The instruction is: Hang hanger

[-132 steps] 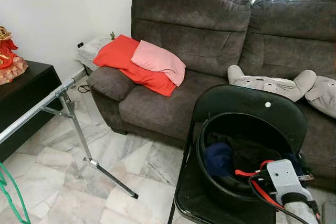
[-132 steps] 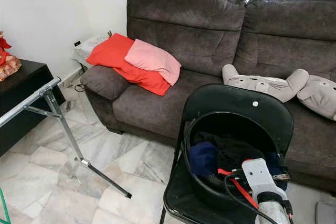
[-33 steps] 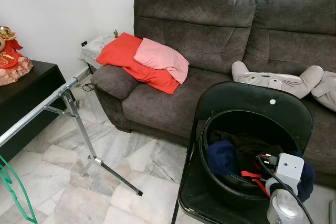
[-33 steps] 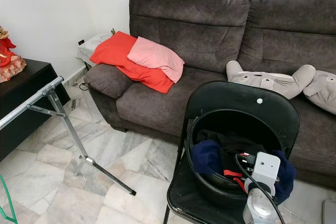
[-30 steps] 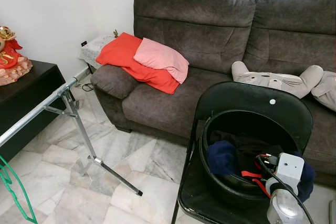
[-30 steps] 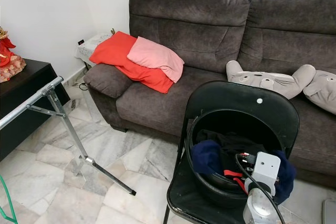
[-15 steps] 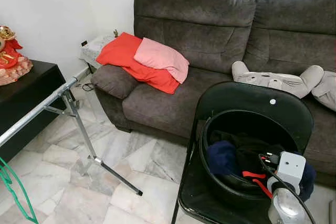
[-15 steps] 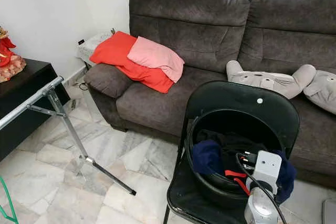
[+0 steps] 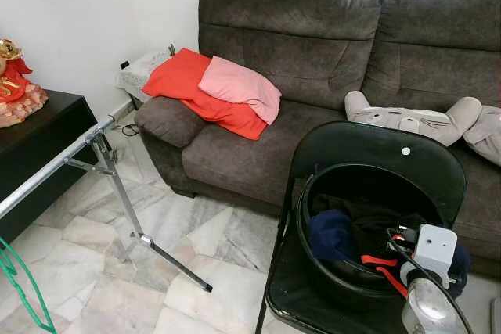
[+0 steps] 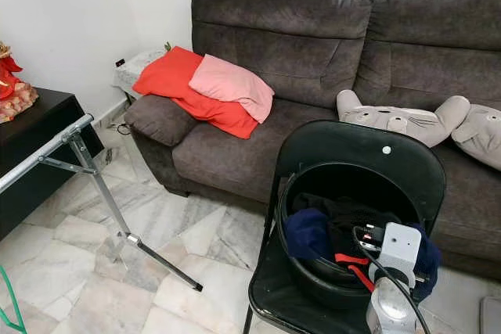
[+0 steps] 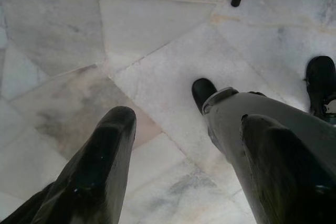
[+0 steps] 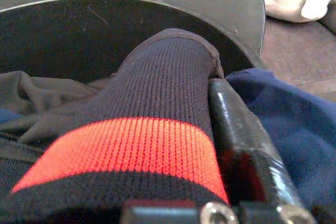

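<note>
The right gripper (image 12: 173, 145) is down in the round black bucket (image 9: 344, 275) at the near right, closed on a dark knitted garment with a red band (image 12: 152, 140). One black finger (image 12: 239, 145) shows pressed against the side of the knit; the other is hidden under the cloth. From the head views the arm's grey wrist block (image 9: 434, 249) sits over the bucket's near right edge, with a black cable running from it.

The left gripper (image 11: 184, 156) hangs low over the pale marble floor (image 11: 157, 40), its two black fingers (image 11: 105, 166) spread well apart with nothing between them. A grey robot leg ending in a black foot (image 11: 203, 92) stands on the tiles behind them.

The bucket rests on the seat of a black metal folding chair (image 9: 376, 154) and holds a heap of clothes: a dark blue piece (image 9: 329, 234) at the left and black fabric (image 9: 368, 220) further in. What else lies beneath cannot be made out.

The green wire hanger (image 9: 19, 287) is at the near left corner, cut off by the frame edge, below the silver rail of a metal clothes rack (image 9: 55, 170); whether it hooks on the rail cannot be told.

Behind, a dark grey fabric sofa (image 9: 313, 44) carries a red cushion (image 9: 176, 84), a pink cushion (image 9: 239, 87) on top of it, and grey plush toys (image 9: 415, 119) at the right.
</note>
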